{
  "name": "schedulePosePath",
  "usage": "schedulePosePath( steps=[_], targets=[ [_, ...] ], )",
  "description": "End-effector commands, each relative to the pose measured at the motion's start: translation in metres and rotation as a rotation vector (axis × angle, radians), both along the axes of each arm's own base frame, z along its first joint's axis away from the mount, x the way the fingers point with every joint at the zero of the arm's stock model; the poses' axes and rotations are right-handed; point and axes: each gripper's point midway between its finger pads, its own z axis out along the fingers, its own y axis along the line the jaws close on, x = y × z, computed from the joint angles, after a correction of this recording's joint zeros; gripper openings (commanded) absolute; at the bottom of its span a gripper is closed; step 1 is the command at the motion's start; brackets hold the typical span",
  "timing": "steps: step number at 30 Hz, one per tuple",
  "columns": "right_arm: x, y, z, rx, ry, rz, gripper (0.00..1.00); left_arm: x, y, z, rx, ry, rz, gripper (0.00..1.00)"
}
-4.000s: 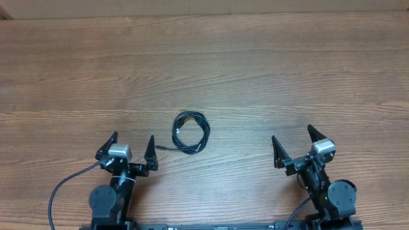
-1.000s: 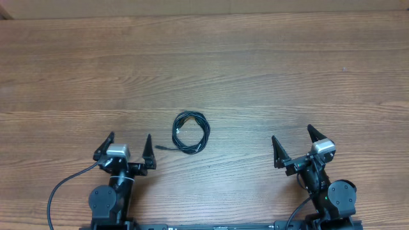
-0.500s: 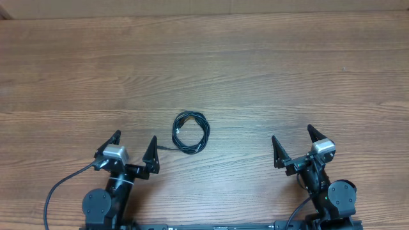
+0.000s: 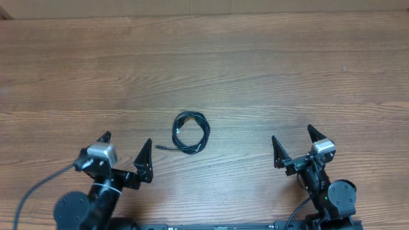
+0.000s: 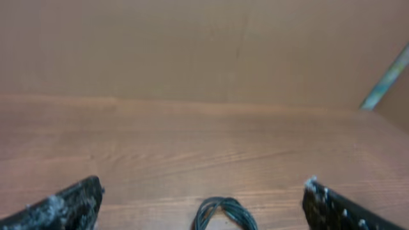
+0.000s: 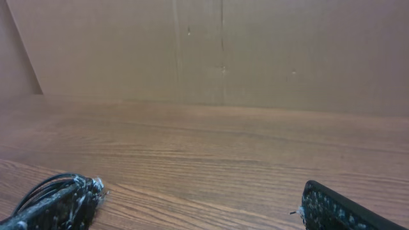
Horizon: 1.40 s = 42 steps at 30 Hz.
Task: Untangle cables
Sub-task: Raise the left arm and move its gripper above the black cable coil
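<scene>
The cables (image 4: 190, 132) lie as one small coil of thin black cords on the wooden table (image 4: 255, 70), with a plug end (image 4: 160, 147) sticking out at the coil's lower left. My left gripper (image 4: 126, 139) is open just left of and nearer than the coil, empty. In the left wrist view the cables (image 5: 222, 214) show at the bottom centre, ahead of the wide-apart fingers (image 5: 64, 207). My right gripper (image 4: 292, 133) stands open and empty, well to the right of the coil. In the right wrist view a loop of the cables (image 6: 41, 185) peeks out behind the left finger (image 6: 67, 204).
A brown cardboard wall (image 6: 223, 51) stands along the table's far edge. Thick black arm cabling (image 4: 32, 188) runs off the left arm at the lower left. Both arm bases sit along the near edge.
My left arm has swung left and its wrist has turned, lifting the open left gripper higher above the table. The coil and the right arm have not moved.
</scene>
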Motion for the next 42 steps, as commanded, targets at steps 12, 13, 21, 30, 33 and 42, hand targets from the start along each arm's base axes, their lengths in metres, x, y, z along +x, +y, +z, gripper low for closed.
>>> schedulePosePath(
  steps=[12,13,21,30,33,42],
  targets=[
    [0.001,-0.002,-0.002,-0.004,-0.004,-0.009,1.0,0.038,-0.034,0.071,0.025,0.468,-0.239,1.0],
    [0.001,-0.002,-0.002,-0.004,-0.004,-0.009,1.0,0.043,-0.039,0.076,0.01,0.487,-0.264,1.0],
    [0.001,-0.002,-0.002,-0.004,-0.004,-0.009,1.0,0.072,-0.067,0.073,-0.112,0.623,-0.435,1.0],
    [0.001,-0.002,-0.002,-0.004,-0.004,-0.009,1.0,0.084,-0.067,0.011,-0.175,0.928,-0.419,0.04],
    [0.001,-0.002,-0.002,-0.004,-0.004,-0.009,1.0,0.086,-0.067,-0.01,-0.193,1.011,-0.414,0.04],
    [0.001,-0.002,-0.002,-0.004,-0.004,-0.009,1.0,0.106,-0.068,-0.059,-0.218,1.126,-0.405,0.04]
  ],
)
